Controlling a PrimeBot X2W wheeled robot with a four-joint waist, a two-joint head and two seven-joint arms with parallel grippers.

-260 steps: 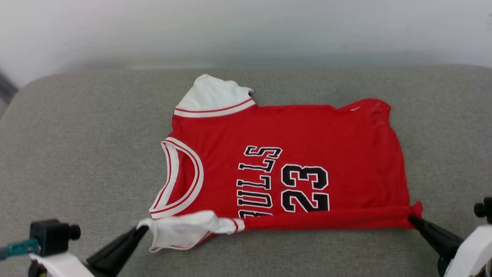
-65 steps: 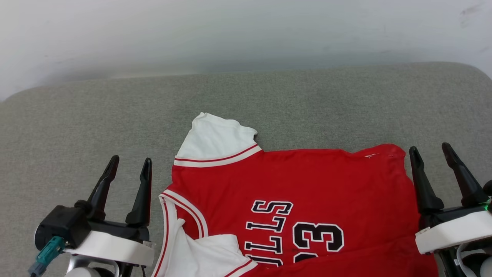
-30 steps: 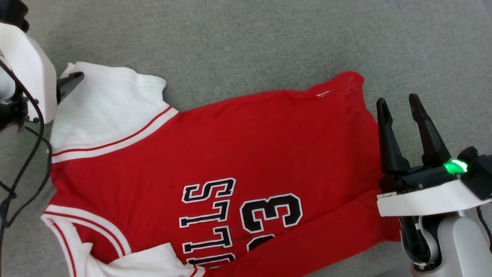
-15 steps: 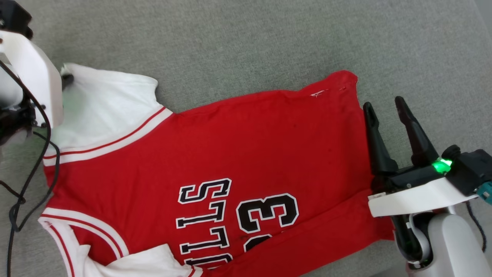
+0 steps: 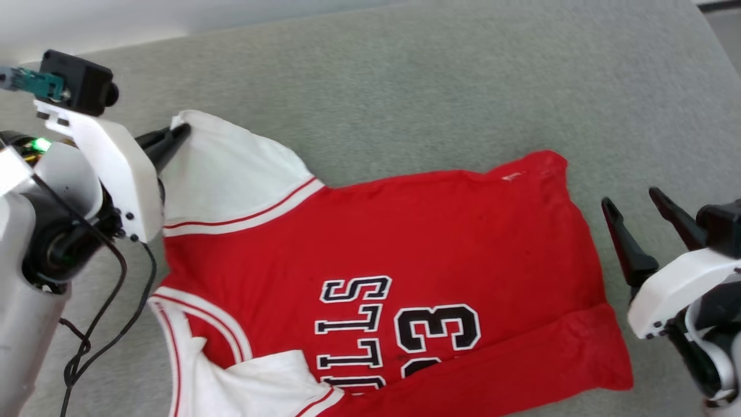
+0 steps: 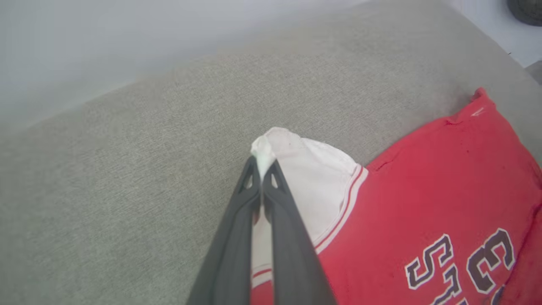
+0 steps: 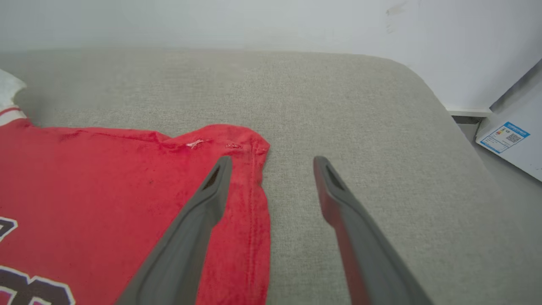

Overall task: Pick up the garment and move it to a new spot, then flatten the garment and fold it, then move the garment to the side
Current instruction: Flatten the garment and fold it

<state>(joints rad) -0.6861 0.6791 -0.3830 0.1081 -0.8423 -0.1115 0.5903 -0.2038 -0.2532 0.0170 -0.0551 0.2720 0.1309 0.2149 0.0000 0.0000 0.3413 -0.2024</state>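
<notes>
The garment (image 5: 399,243) is a red jersey with white sleeves and black "23" lettering, spread face up on the grey cushion (image 5: 405,87). Its near long edge is folded over. My left gripper (image 5: 180,132) is shut on the tip of the far white sleeve (image 6: 305,178); in the left wrist view the white cloth is pinched between the two fingertips (image 6: 250,178) of the left gripper (image 6: 262,167). My right gripper (image 5: 631,200) stands open just right of the hem. In the right wrist view the right gripper (image 7: 271,161) straddles the hem's far corner (image 7: 254,148) with nothing between its fingers.
The grey cushion (image 7: 360,106) runs on behind and to the right of the garment, up to a pale wall (image 7: 211,21). A white box with a blue label (image 7: 506,137) sits past the cushion's right edge. A black cable (image 5: 98,341) hangs from my left arm.
My left gripper has shut on the far white sleeve tip and lifted it a little. The head camera has shifted. The right gripper stays open beside the hem.
</notes>
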